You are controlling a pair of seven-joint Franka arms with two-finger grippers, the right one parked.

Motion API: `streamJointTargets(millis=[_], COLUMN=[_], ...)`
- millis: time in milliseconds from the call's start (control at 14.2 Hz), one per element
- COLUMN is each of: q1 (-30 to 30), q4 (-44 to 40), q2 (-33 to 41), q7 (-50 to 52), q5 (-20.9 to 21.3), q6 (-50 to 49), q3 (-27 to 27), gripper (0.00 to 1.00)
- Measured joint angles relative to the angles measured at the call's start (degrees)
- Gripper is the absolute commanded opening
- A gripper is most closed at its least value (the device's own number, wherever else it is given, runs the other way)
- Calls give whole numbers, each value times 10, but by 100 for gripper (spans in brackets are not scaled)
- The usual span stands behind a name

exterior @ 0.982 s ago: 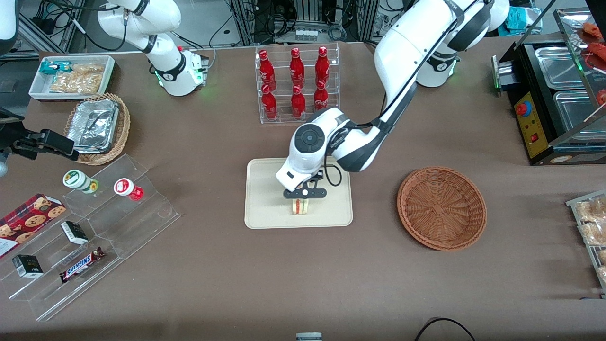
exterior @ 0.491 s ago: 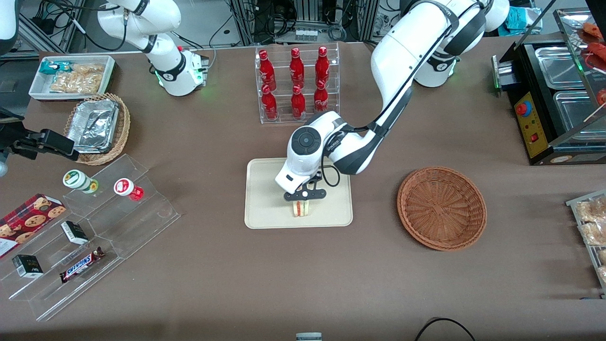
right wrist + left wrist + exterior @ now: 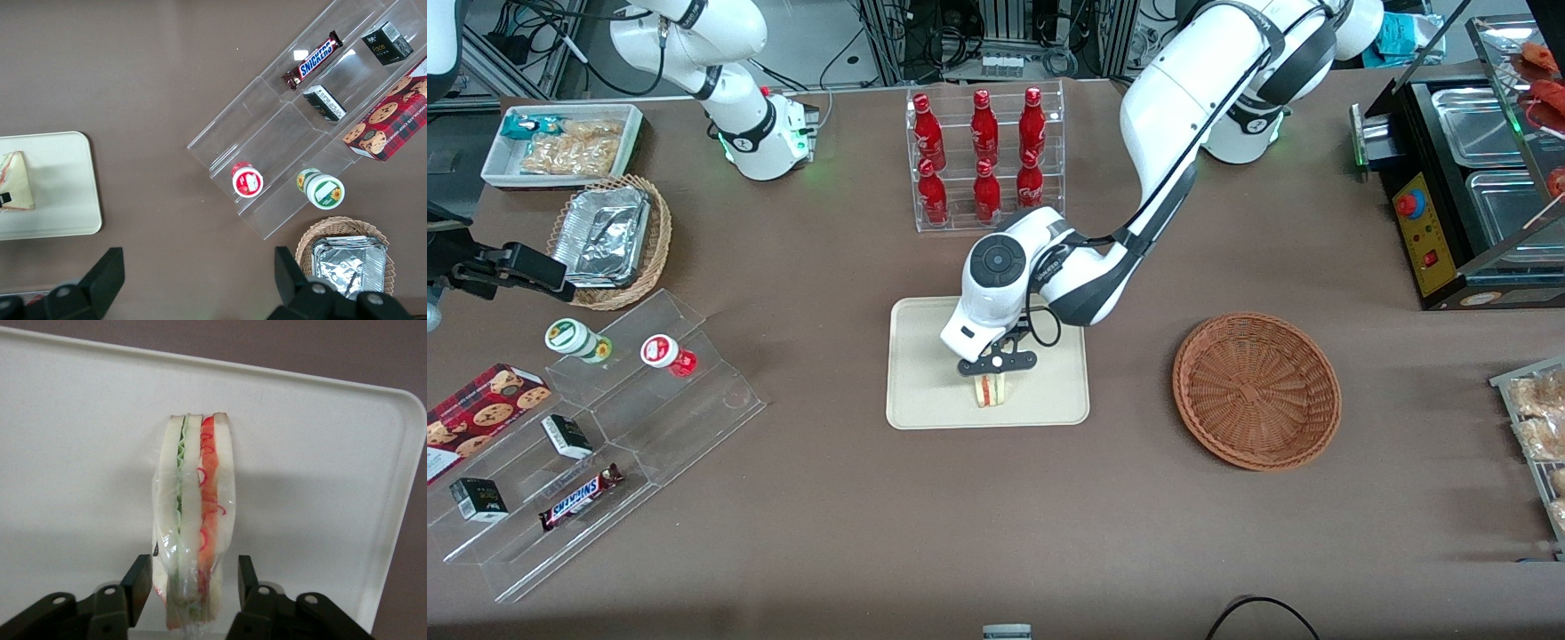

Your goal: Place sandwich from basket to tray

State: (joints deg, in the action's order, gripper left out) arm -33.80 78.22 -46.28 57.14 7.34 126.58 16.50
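The sandwich [image 3: 990, 389] stands on its edge on the cream tray [image 3: 925, 391], near its middle. In the left wrist view the sandwich [image 3: 197, 520] shows white bread with green and red filling under clear wrap, resting on the tray [image 3: 80, 420]. My left gripper [image 3: 992, 372] hangs just above it, open; its fingers [image 3: 138, 583] straddle the wedge's narrow end, with a gap showing on each side. The gripper [image 3: 192, 572] holds nothing. The reddish-brown basket [image 3: 1256, 389] sits empty beside the tray, toward the working arm's end. The sandwich [image 3: 17, 180] also shows in the right wrist view.
A clear rack of red bottles [image 3: 985, 156] stands farther from the front camera than the tray. A stepped acrylic stand [image 3: 605, 427] with snacks, a tan basket of foil trays [image 3: 609, 240] and a white bin [image 3: 560, 142] lie toward the parked arm's end. A black food warmer [image 3: 1476, 178] stands at the working arm's end.
The wrist has shifted slightly toward the parked arm's end. The sandwich has stayed in place on the tray.
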Motion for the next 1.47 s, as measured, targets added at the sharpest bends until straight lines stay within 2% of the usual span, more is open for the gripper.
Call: streamJointTargets(millis=[140,632,772,982,1193,1474], q1=[1,7,34,88,135,215], q4=[-7,-13,-8,25,75,167], q2=[12,107,129,154,187,273], q7=[1,20,25,22,-57,-191], q5=[1,37,38,38,12,-24], q6=[-11,-179,-218,-223,-224,-230], q3=[-2,-28,-31,-31,-30,-30], gripper=[100,100,100,100,100,100])
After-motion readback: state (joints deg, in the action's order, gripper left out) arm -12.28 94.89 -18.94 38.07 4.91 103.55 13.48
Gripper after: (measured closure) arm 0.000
